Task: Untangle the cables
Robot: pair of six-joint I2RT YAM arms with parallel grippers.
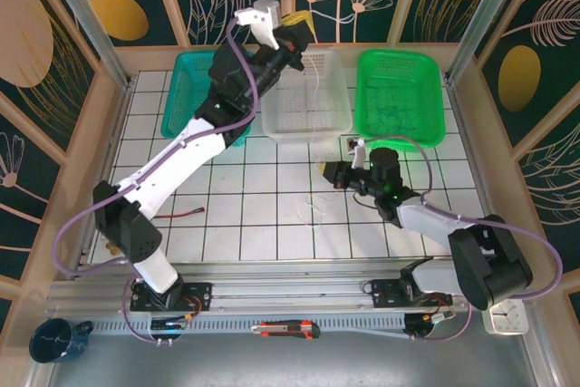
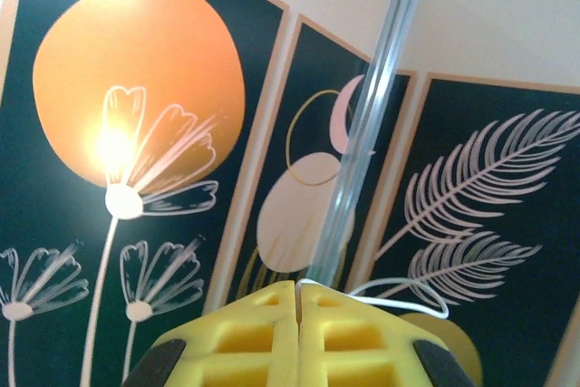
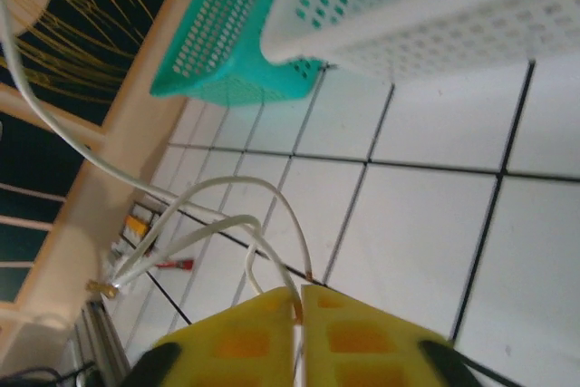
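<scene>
**A:** While the white cable (image 3: 227, 190) runs from the left gripper (image 2: 298, 301), clenched on it high above the white basket (image 1: 272, 120), down to the right gripper (image 3: 299, 310) low over the table (image 1: 263, 233), where's the weak spot?

**B:** The right one. Its yellow pads (image 3: 353, 333) sit nearly together with the cord in the seam. There's a sliver of gap, though, and I can't tell whether they pinch it. If they don't, the cord could slip out and the loops just in front of the pads would fall in a heap.

**A:** And if both hold?

**B:** Then pulling apart could cinch those loops into a knot rather than open them. The hanging span also passes over the basket, so it might snag on the rim.

**A:** Other cords?

**B:** The dark cords (image 1: 391, 115) lie in the green basket (image 1: 399, 138), and a thin reddish cord (image 1: 186, 215) lies on the tiles. Both are well apart from this one, so they're unlikely to catch.
</scene>
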